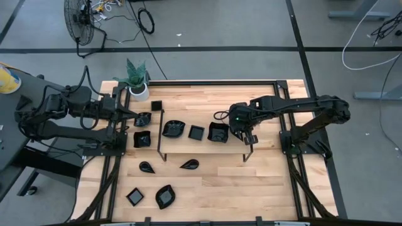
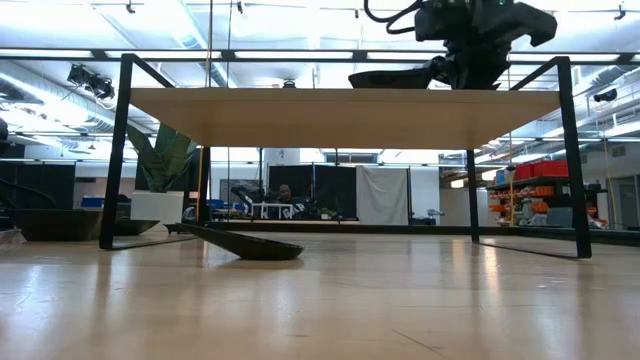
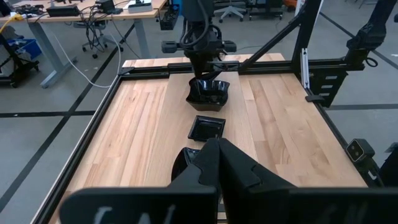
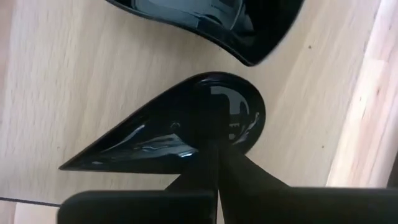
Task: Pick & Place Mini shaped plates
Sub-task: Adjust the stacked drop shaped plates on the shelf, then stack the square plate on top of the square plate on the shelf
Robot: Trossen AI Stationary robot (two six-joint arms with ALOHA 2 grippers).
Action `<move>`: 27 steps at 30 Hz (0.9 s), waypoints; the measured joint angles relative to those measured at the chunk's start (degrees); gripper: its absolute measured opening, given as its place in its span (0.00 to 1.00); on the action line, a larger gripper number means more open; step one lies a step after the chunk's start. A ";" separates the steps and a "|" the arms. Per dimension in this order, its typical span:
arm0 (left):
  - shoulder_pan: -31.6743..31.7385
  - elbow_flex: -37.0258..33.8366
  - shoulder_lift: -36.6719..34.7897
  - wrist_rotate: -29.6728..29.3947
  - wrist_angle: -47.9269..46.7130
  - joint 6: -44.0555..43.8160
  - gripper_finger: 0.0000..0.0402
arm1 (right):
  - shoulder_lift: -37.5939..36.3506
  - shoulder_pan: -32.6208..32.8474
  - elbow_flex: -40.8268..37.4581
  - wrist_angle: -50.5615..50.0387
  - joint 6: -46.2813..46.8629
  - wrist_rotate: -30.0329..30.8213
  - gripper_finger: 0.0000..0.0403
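Two sets of jaws are pinched shut, the right gripper (image 4: 214, 146) nipping a teardrop plate (image 4: 180, 127) by its rim above the surface (image 1: 264, 182), so that thin glossy edge might slip and drop.

Glossy black mini shaped plates (image 1: 173, 129) on a pale wood-grain table (image 1: 251, 182).

Teardrop plate (image 4: 186, 134): rounded end partly covered by the shut right pincer (image 4: 214, 155) gripping it; from above it is hidden beneath that pincer.

Second plate (image 4: 217, 22), just beyond the teardrop plate: cut off by the picture's edge, shape not determinable.

Dark plate (image 3: 186, 163), just ahead of the shut left pincer (image 3: 217, 152): largely concealed behind its fingers.
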 joint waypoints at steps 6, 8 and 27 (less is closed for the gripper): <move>0.00 0.01 -0.01 0.00 0.00 0.00 0.01 | 0.00 0.00 0.00 -1.14 1.26 0.01 0.00; 0.00 0.00 0.00 0.00 0.00 -0.01 0.01 | 0.00 0.02 0.00 -1.49 1.91 -0.05 0.00; 0.02 0.01 0.00 0.00 0.00 0.00 0.01 | -1.72 0.02 2.78 -2.59 1.89 -0.11 0.00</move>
